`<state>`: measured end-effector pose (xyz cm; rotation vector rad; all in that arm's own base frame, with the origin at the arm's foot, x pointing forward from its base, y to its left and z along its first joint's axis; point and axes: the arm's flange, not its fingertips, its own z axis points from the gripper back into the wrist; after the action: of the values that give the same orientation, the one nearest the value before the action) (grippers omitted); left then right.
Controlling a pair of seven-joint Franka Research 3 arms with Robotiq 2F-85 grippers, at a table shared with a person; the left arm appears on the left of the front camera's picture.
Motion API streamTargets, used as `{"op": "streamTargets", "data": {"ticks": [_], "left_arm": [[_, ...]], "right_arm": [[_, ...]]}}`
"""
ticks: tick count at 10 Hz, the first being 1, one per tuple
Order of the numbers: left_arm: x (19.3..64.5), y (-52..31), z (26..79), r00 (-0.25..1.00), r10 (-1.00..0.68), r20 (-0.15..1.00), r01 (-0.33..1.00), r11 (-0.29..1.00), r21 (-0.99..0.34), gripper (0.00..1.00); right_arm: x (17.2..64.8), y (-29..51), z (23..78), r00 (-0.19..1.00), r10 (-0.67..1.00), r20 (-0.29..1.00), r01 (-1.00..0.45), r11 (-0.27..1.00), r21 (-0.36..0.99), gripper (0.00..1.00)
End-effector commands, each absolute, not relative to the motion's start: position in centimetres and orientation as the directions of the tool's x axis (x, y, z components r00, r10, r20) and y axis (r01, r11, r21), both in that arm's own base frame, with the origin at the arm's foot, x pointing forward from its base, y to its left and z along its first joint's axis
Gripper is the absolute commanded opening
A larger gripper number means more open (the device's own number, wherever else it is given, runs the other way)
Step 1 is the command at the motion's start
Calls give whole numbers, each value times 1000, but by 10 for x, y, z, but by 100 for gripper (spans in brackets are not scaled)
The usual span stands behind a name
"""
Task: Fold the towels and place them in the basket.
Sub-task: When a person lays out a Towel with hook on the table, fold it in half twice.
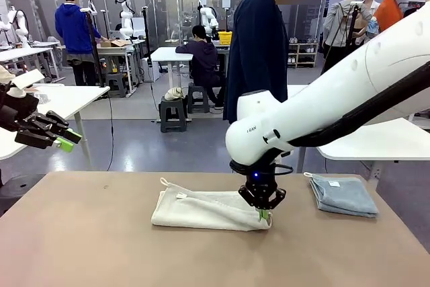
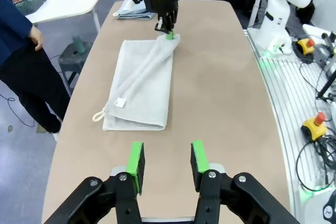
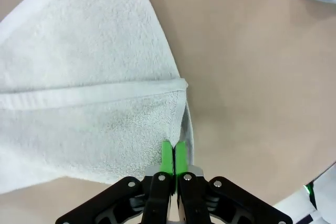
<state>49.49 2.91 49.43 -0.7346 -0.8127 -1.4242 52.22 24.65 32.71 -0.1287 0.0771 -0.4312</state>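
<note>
With our right gripper (image 3: 172, 156) clamped on the cream towel's (image 1: 205, 210) three o'clock corner, a thin pinch could slip mid-fold.

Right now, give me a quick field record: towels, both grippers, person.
cream towel: cream-white terry towel lies folded on the tan table, white label and loop at its left end
blue towel: pale blue-grey terry towel lies folded at the table's right far side, apart from the cream one
right gripper: right gripper shut on the cream towel's right corner
left gripper: left gripper open, holds nothing, raised at the table's left side
person: person in a dark jacket stands at the far side, hands off the towels
</note>
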Motion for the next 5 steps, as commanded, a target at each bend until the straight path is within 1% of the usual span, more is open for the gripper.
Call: {"op": "streamTargets", "data": {"ticks": [1, 5], "left_arm": [[494, 30, 495, -27, -544, 839, 999, 21, 45, 47], [494, 30, 495, -27, -544, 839, 999, 21, 45, 47]], "right_arm": [[532, 241, 319, 919, -394, -17, 391, 916, -84, 0], [541, 243, 324, 940, -258, 223, 274, 961, -41, 0]]}}
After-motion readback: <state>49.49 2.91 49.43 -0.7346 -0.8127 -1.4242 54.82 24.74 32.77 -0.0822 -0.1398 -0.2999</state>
